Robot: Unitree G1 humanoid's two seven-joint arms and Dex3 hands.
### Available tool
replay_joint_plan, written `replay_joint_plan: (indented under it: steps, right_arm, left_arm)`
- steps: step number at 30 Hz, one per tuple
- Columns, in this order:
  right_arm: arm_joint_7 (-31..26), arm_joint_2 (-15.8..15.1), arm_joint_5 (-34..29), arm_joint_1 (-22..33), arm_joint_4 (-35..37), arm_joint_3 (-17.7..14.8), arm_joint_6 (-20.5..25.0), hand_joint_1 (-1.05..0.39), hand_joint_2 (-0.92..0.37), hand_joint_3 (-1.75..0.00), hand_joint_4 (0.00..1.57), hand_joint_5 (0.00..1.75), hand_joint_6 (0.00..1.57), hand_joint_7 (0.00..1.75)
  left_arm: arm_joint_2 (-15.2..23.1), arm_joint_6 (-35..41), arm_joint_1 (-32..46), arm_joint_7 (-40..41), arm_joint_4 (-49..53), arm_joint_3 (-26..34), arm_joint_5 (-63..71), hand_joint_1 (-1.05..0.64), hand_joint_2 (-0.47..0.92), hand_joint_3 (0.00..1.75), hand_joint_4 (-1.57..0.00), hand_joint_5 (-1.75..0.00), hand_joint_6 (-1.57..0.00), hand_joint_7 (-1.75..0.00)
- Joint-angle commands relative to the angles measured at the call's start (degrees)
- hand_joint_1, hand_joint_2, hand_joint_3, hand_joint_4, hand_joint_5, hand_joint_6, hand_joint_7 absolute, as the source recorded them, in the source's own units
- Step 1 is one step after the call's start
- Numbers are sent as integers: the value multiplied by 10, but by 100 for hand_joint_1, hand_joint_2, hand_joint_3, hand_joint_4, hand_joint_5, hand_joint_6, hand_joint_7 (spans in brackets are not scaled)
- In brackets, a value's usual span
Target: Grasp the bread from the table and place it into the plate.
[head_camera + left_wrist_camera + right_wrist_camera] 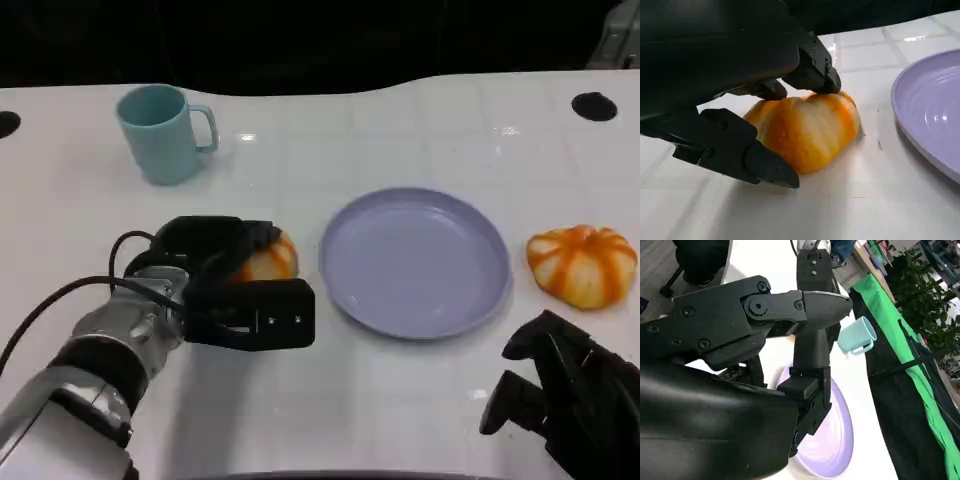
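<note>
My left robot hand [225, 285] cups the bread roll [807, 130], fingers touching it on the tabletop [400, 400]; I'd firm the pinch before lifting toward the lavender plate [415, 262] beside it; right robot hand [560, 385] idles, curled.

At the lower left of the frame, the black left hand [225, 285] wrapped around an orange-striped bread roll [270, 260], just left of the round lavender plastic plate [415, 262] at the centre.

A pale blue mug [163, 132] stands upright on my white surface [330, 400] at about ten o'clock, handle turned to three o'clock. Two black round marks sit near the far edge, one [594, 106] at two o'clock.
</note>
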Motion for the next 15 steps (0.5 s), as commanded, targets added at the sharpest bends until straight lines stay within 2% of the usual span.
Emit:
replay_joint_plan:
  steps: [1,2,4,7,15]
  right_arm:
    - [4,-10,5,3,-8,-8,-1,-52,-92,-33,64,175,49,162]
    - [5,-10,7,3,-6,-9,-1,-52,-92,-32,65,175,50,162]
    - [6,-9,9,2,-5,-10,0,-51,-92,-31,65,175,50,162]
    - [10,-9,11,2,-2,-12,-3,-51,-92,-31,66,175,51,161]
    - [8,-9,4,1,1,-7,-7,-51,-92,-34,64,175,49,160]
  left_arm:
    - [3,-15,-2,68,14,-1,-4,-19,86,32,-90,-163,-75,-140]
    - [3,-16,-2,82,15,0,-4,-18,81,46,-87,-170,-67,-160]
    - [3,-17,-2,95,18,-1,-5,-17,78,55,-85,-173,-62,-171]
    - [2,-22,-5,116,17,9,-16,-15,72,56,-84,-174,-61,-174]
    - [-9,-23,-15,138,7,40,-53,-15,70,72,-87,-175,-56,-175]
